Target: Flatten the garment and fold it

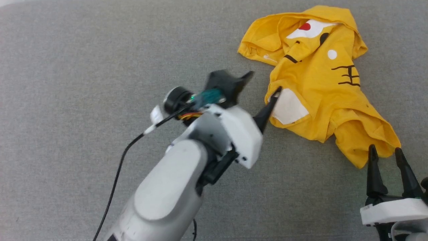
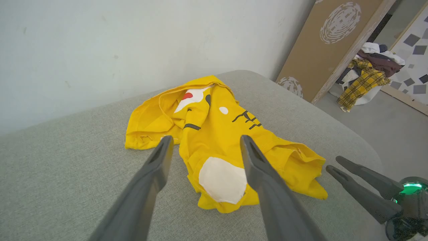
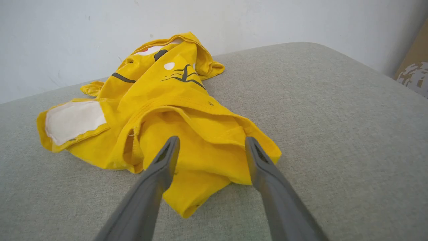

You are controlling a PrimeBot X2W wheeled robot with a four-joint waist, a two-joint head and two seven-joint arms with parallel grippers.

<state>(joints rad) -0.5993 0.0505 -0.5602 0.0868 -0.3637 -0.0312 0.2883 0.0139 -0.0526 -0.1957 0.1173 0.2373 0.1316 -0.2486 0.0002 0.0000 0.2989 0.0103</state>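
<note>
Yellow garment is lying crumpled on the grey surface. Left hand is spread wide at its white-patch edge, right hand spread wide at the near hem. Both are holding nothing.

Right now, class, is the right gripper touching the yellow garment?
Cannot tell. In the right wrist view the right gripper, jaws open, lies over the near end of the garment; whether it presses the cloth or hovers is unclear.

A grey fabric surface is backed by a pale wall. A brown board with white round prints is leaned nearby. Clothes are piled on the grey floor.
</note>
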